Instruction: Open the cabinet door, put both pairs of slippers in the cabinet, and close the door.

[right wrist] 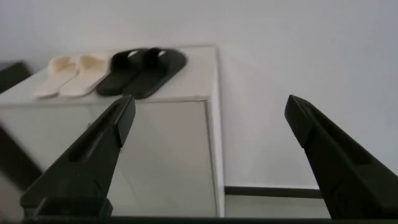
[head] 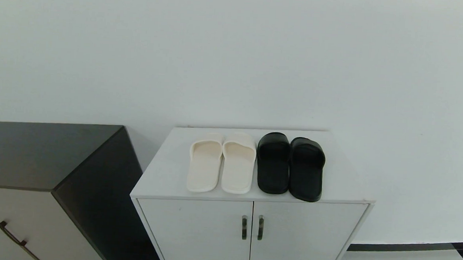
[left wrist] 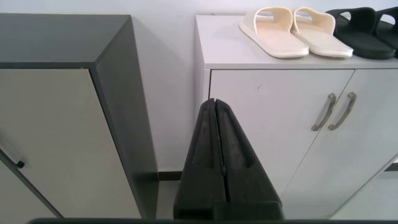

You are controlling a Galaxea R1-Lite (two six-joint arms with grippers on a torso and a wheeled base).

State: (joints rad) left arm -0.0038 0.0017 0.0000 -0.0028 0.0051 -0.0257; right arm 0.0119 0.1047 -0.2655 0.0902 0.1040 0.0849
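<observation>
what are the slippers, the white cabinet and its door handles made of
Cream slippers: likely moulded foam or rubber, matte, one seamless piece. Black slippers: similar moulded rubber, slight sheen on the straps. White cabinet: probably laminated board, smooth matte with flat square edges. Handles: look like brushed metal, greyish, dull shine.

Head cam above; wrist cams lower; all share cabinet (head: 194, 235).

The left pincer (left wrist: 216, 102) is matte black, its two tapered fingers grainy with a shallow groove down each, while the right pincer (right wrist: 210, 106) has smooth, black, blunt-tipped wedge fingers.
</observation>
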